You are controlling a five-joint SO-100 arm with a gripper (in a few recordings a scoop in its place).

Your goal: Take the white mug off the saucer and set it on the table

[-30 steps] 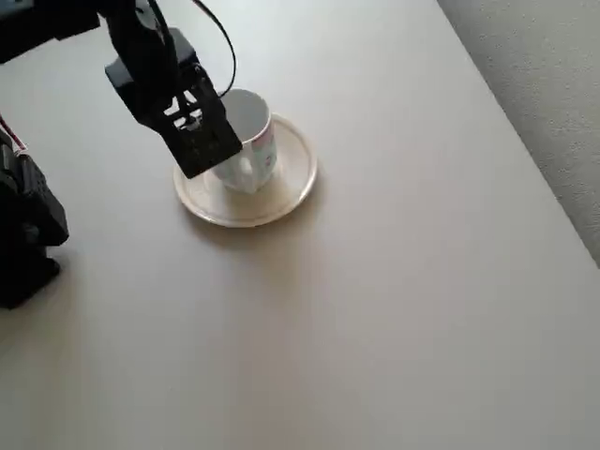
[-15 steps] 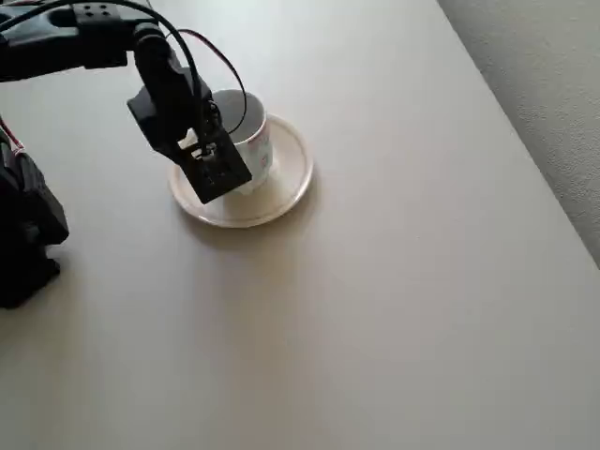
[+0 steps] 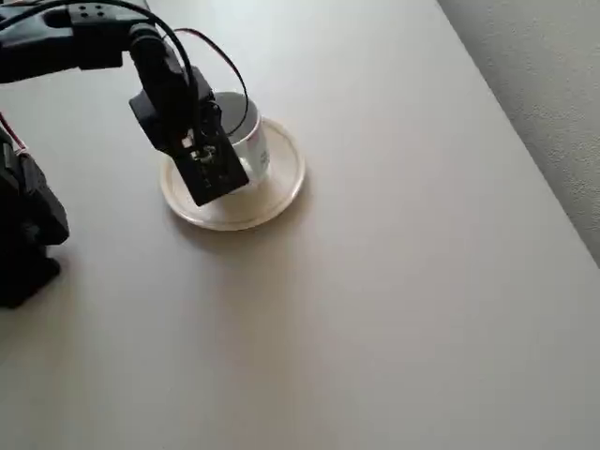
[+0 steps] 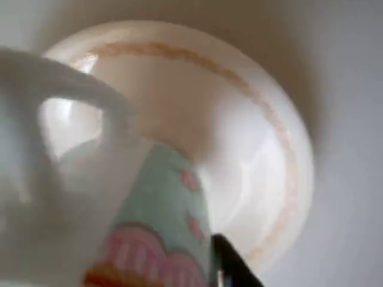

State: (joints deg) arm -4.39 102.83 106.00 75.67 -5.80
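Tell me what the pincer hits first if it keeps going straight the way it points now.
Most likely the white mug: the pincer is right against it, and the mug's handle and side fill the wrist view. Beyond lies the saucer. Depth is unclear.

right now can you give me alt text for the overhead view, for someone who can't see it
A black robot gripper reaches down over a white mug standing on a cream saucer, hiding the mug's near side. They sit toward the upper left of a plain beige table, with grey carpet beyond its right edge.

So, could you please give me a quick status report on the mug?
Gripper down at white mug, grip unconfirmed. Mug on saucer. Table open beside it.
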